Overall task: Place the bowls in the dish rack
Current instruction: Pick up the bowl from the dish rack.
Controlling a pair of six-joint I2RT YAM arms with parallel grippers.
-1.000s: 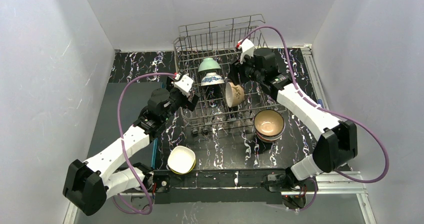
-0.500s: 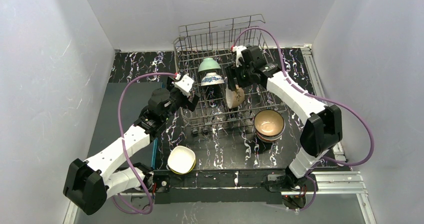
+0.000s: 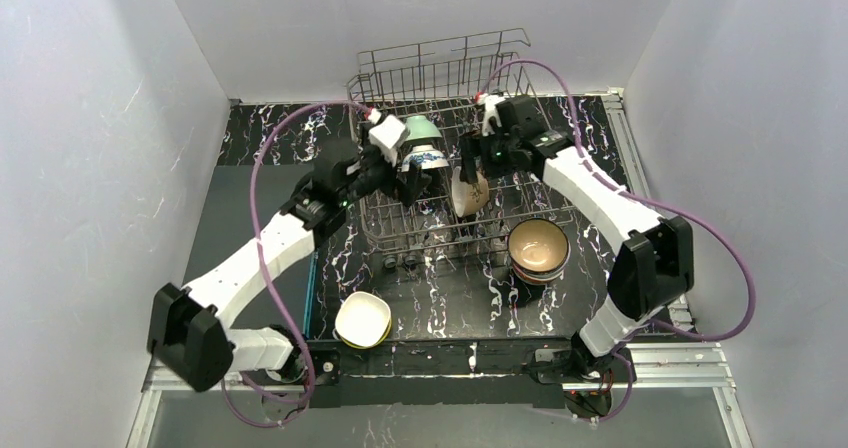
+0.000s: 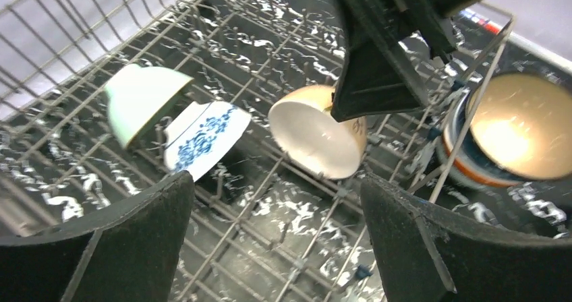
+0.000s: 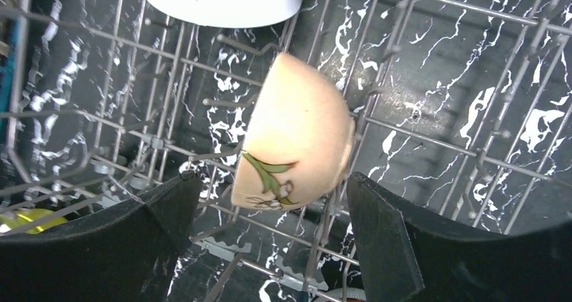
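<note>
The tan bowl leans on its side among the tines of the dish rack. The blue-patterned bowl and mint bowl are at its eleven o'clock. The right gripper straddles the tan bowl, jaws spread wide. The left gripper hovers at the rack's nine o'clock, jaws wide and holding nothing. The stacked bowls sit on the table at the rack's four o'clock.

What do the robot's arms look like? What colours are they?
Both the left arm and right arm have white tube-like links with chunky black joints. A purple cable loops along each. The left pincer and right pincer have thick black fingers.
</note>
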